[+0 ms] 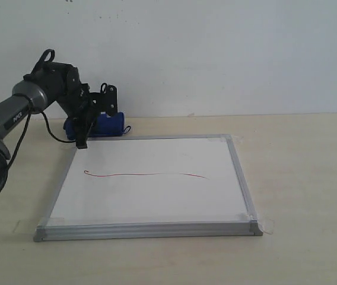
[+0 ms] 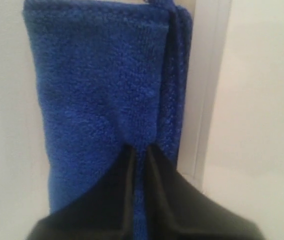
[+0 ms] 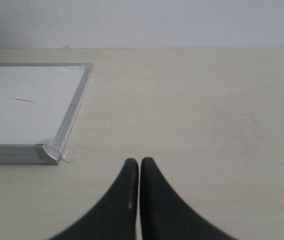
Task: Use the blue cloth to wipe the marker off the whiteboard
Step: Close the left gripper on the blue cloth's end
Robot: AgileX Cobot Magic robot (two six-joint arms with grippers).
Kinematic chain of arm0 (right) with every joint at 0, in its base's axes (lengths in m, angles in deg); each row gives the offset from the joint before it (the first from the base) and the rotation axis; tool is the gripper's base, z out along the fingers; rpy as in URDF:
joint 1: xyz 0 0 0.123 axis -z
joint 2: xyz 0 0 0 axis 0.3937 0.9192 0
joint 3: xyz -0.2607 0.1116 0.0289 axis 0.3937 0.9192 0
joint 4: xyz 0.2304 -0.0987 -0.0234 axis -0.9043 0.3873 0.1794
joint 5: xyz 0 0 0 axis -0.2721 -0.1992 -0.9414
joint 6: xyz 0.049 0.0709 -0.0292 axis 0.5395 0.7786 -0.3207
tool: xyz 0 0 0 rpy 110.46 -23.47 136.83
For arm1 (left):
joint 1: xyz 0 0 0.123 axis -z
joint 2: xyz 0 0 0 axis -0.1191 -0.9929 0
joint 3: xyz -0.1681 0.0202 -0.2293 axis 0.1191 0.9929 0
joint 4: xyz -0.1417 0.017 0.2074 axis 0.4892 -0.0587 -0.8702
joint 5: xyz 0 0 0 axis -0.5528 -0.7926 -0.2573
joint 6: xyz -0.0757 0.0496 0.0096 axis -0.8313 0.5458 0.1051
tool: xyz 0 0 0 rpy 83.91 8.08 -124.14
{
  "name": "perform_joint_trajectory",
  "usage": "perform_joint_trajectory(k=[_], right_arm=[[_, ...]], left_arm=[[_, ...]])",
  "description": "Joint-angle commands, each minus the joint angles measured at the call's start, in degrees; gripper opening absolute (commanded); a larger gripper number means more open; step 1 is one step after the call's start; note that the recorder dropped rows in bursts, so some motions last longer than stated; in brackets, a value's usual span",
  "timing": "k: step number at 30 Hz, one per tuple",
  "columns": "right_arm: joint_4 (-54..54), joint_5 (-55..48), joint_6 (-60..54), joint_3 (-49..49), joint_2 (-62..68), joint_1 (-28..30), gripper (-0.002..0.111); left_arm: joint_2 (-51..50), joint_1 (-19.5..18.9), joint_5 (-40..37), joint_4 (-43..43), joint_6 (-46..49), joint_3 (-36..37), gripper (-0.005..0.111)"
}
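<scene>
The whiteboard (image 1: 156,199) lies flat on the table, and the thin dark red marker line (image 1: 150,174) runs across its middle with a small hook at the left end. The blue cloth (image 1: 108,124) is bundled just behind the board's far left corner. My left gripper (image 1: 83,141) reaches down at that corner. In the left wrist view the left gripper (image 2: 141,150) is shut on a fold of the blue cloth (image 2: 102,90), beside the board's metal frame (image 2: 208,90). My right gripper (image 3: 140,162) is shut and empty over bare table, right of the whiteboard (image 3: 22,125); the marker line's end (image 3: 19,99) shows there.
A pale wall stands close behind the table's far edge (image 1: 245,116). Clear tape tabs (image 1: 268,225) hold the board's corners to the light wooden tabletop (image 1: 299,178). The left arm's cable (image 1: 50,127) hangs beside the cloth.
</scene>
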Motion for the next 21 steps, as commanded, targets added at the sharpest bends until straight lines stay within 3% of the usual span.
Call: perform_joint_trajectory(k=[1, 13, 21], right_arm=[[0.35, 0.2, 0.0, -0.08, -0.3, 0.29, 0.001], [0.35, 0.2, 0.0, -0.08, -0.3, 0.29, 0.001], [0.35, 0.2, 0.0, -0.08, -0.3, 0.29, 0.001]], left_arm=[[2.97, 0.36, -1.29, 0.22, -3.25, -0.28, 0.004], [5.88, 0.36, -12.94, 2.93, -3.41, -0.28, 0.004], [5.98, 0.47, -13.36, 3.2, -4.7, -0.28, 0.004]])
